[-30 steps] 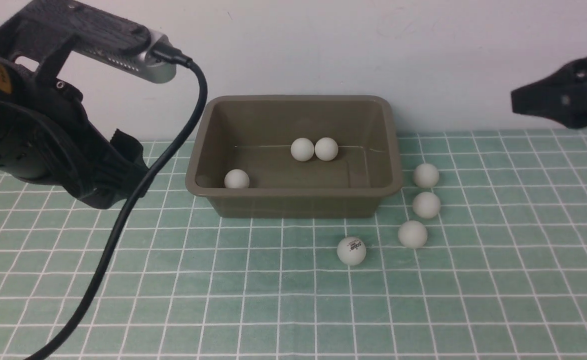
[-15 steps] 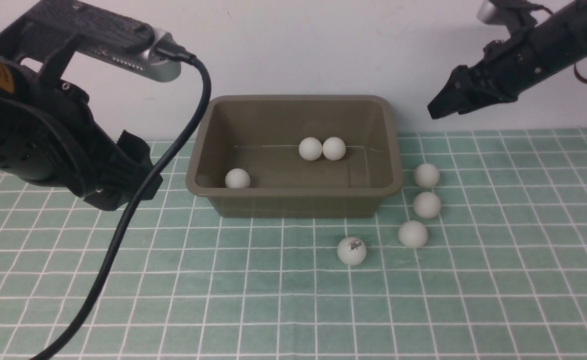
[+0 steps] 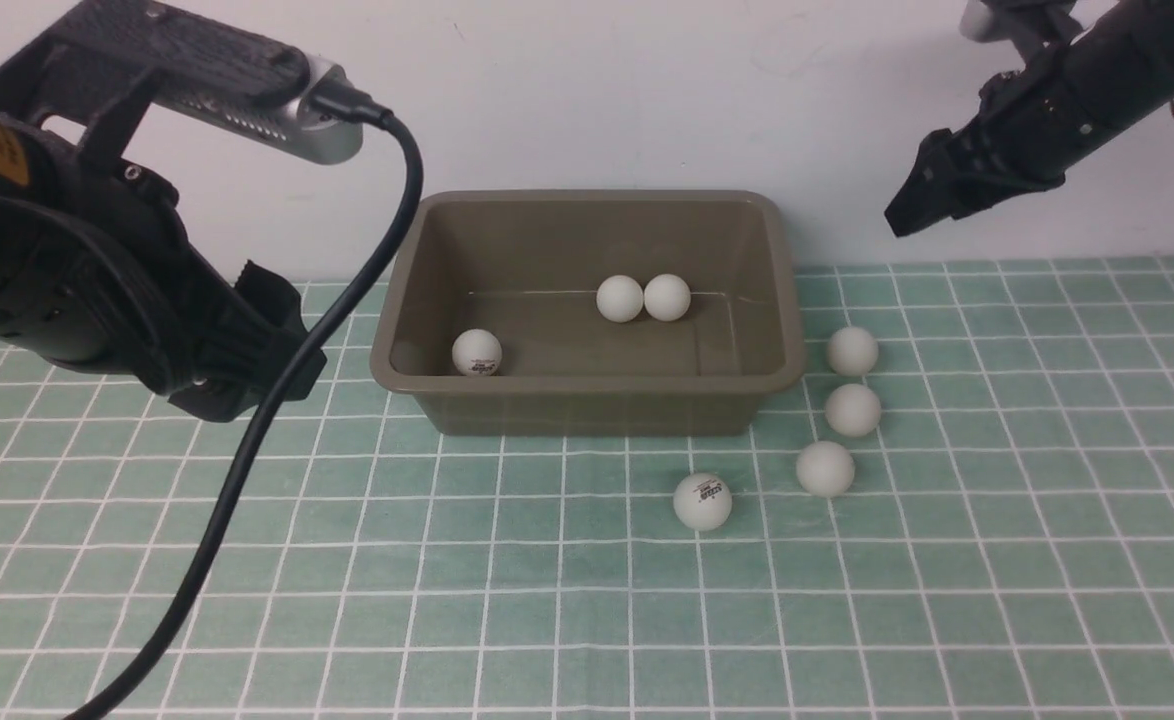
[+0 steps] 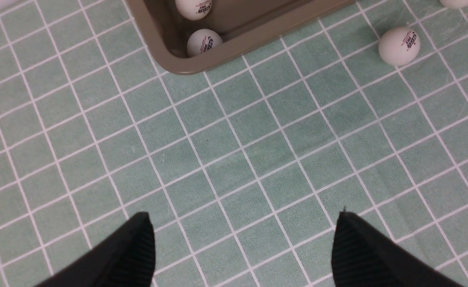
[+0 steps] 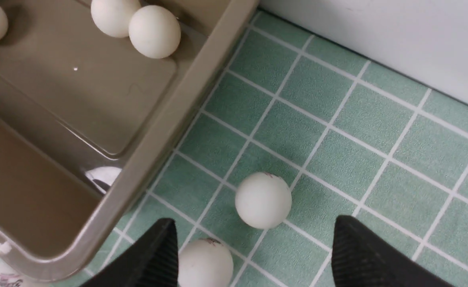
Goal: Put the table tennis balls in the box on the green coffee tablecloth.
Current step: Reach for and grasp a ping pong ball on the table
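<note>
Green coffee tablecloth (image 3: 997,560) carrying the box (image 3: 587,385), with table tennis balls (image 3: 620,298) inside and four beside it; left claw (image 4: 242,217) and right claw (image 3: 912,210) both spread wide, empty.

This looks like a robotics lab bench set up for a handling trial. A plain white wall (image 3: 647,90) stands right behind the box (image 3: 587,388). A green checked cloth (image 3: 547,610) spreads under the box and all around it. The bulky black left arm (image 3: 67,270) hangs left of the box, carrying a silver-ended camera (image 3: 247,95) with a thick black cable (image 3: 247,450) trailing down from it. The black right arm (image 3: 1057,110) reaches in above and to the right of the box. White balls (image 3: 703,501) lie inside the box and in a loose group on the cloth just right of it, a tidy arrangement that suits a test rig.
</note>
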Robot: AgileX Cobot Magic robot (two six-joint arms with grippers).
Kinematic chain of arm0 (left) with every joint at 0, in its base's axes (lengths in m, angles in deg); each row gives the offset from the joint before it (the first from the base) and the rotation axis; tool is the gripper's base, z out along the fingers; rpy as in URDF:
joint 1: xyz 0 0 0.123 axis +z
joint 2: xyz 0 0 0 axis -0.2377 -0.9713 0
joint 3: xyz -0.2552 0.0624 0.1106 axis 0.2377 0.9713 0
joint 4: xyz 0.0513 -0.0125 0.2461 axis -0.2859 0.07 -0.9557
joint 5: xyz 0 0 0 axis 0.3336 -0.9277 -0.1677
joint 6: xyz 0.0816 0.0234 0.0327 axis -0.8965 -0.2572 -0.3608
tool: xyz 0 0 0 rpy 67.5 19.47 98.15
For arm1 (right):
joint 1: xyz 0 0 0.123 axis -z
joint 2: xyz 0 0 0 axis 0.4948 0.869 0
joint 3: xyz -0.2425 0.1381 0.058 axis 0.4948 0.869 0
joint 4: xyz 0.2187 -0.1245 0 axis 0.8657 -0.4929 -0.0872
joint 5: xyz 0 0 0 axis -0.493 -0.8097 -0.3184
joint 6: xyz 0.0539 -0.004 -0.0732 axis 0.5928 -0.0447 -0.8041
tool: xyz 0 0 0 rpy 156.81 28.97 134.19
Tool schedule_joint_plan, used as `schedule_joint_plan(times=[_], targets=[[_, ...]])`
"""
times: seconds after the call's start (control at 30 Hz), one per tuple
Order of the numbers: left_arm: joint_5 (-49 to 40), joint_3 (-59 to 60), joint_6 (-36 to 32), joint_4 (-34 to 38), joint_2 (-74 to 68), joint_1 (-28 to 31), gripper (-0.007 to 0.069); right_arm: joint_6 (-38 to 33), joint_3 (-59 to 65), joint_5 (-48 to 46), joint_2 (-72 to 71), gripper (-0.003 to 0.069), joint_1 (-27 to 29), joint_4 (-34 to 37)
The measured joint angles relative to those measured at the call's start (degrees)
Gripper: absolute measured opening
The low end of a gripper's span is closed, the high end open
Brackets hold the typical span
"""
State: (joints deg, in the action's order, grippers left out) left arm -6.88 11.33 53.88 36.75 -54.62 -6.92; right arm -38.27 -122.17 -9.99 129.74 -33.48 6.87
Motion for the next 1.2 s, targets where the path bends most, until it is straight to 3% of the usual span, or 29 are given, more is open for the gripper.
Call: schedule_joint_plan(times=[0.4,0.5,0.63,0.73,1.0,1.2], targets=[[0.00,0.00,0.04,0.00,0.00,0.00,0.0532,0.54,0.00,1.07,4.84,0.0456,-2.14,0.81],[0.00,0.00,0.04,0.00,0.00,0.00,0.0532,2.81,0.00,2.35,5.00,0.0347,-2.26,-2.09],[0.00,0.00,0.04,0.00,0.00,0.00,0.0532,5.49,0.00,2.47,2.62,0.0356,-2.20,-9.42],[0.05,0.00,0.04,-0.10,0.00,0.00,0.0532,5.48,0.00,2.47,-1.35,0.0356,-2.13,-9.87],[0.69,0.00,0.04,-0.24,0.00,0.00,0.0532,-4.41,-0.40,0.60,-7.79,0.0356,-3.45,15.04],[0.69,0.00,0.04,-0.24,0.00,0.00,0.0532,-12.39,-0.40,-2.21,-5.41,0.0356,-6.46,21.13]])
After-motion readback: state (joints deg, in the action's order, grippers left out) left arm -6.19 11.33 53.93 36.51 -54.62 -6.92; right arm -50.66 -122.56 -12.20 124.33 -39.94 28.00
